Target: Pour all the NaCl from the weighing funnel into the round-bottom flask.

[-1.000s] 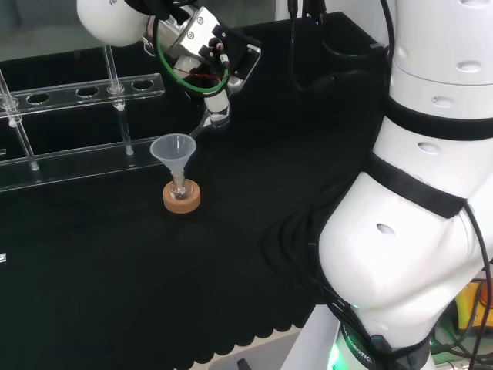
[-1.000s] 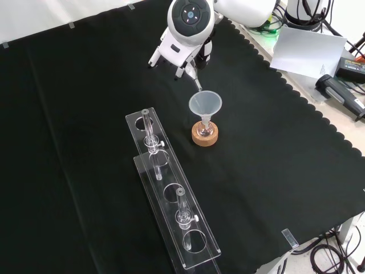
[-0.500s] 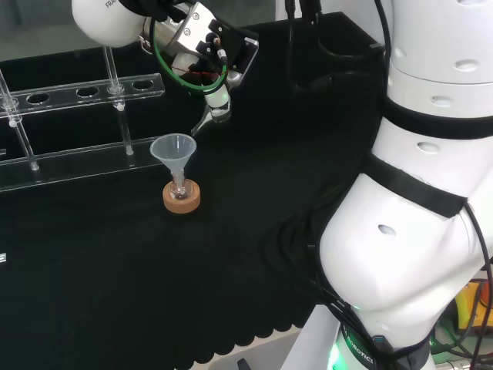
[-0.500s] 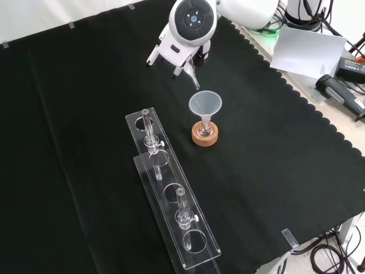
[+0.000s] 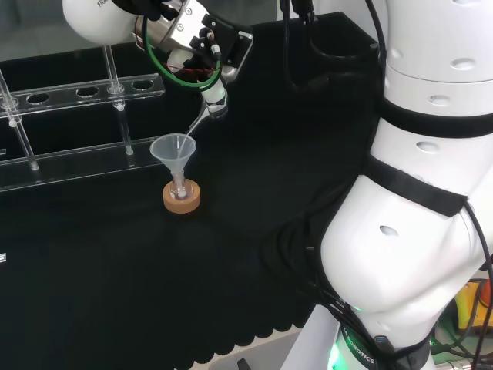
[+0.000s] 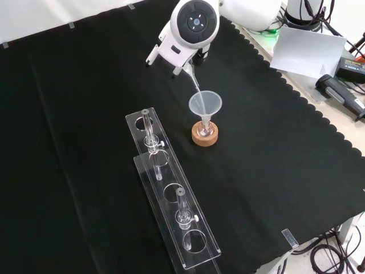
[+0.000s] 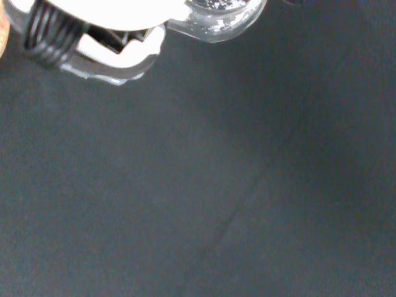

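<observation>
One black cloth [image 6: 274,171] covers the bench, its scalloped edge showing.

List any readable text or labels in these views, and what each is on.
Dark print on the white arm link: cut off at the edge, unreadable.
Print on the arm's green-lit base ring: too small to read.
Clear plastic funnel, cork ring stand, clear acrylic rack: no markings seen.
</observation>
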`<state>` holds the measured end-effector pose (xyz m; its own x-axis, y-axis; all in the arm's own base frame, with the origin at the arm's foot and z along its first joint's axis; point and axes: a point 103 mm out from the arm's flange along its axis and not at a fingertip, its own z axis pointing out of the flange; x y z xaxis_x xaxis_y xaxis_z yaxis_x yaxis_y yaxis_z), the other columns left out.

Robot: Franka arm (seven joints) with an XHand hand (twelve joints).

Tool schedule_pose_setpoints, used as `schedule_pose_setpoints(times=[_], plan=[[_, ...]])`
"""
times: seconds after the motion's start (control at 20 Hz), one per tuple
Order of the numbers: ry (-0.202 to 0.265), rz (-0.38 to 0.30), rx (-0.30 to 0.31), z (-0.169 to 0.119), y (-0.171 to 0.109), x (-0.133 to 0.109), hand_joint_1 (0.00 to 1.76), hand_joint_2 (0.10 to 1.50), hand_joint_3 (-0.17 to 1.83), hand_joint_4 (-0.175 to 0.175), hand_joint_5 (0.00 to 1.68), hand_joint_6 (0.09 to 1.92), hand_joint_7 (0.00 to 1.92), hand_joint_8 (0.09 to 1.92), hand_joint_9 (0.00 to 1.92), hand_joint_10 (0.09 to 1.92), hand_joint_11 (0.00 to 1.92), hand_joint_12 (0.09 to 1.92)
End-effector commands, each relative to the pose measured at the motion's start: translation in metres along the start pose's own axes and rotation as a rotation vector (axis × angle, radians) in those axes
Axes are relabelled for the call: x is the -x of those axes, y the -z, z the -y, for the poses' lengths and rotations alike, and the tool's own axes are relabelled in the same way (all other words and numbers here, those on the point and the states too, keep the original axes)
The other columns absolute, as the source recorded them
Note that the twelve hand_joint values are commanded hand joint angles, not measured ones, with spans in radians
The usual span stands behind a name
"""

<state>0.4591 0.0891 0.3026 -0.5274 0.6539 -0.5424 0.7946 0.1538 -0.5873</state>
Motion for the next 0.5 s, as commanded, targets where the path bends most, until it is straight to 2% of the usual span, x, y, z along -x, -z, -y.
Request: schedule_pose_setpoints(times=[0.05, 0.5], plan=[[0.001, 0.018, 0.001, -0.0006, 0.0040, -0.0006, 1.12, 0.58, 0.82, 0.175, 1.27, 0.74, 1.68, 0.31, 1.46, 0.35, 0.24, 1.49], [0.011, 0.080, 0.002, 0.0009, 0.0100, -0.0002, 1.12, 0.57, 0.82, 0.175, 1.27, 0.74, 1.68, 0.30, 1.46, 0.35, 0.24, 1.49]])
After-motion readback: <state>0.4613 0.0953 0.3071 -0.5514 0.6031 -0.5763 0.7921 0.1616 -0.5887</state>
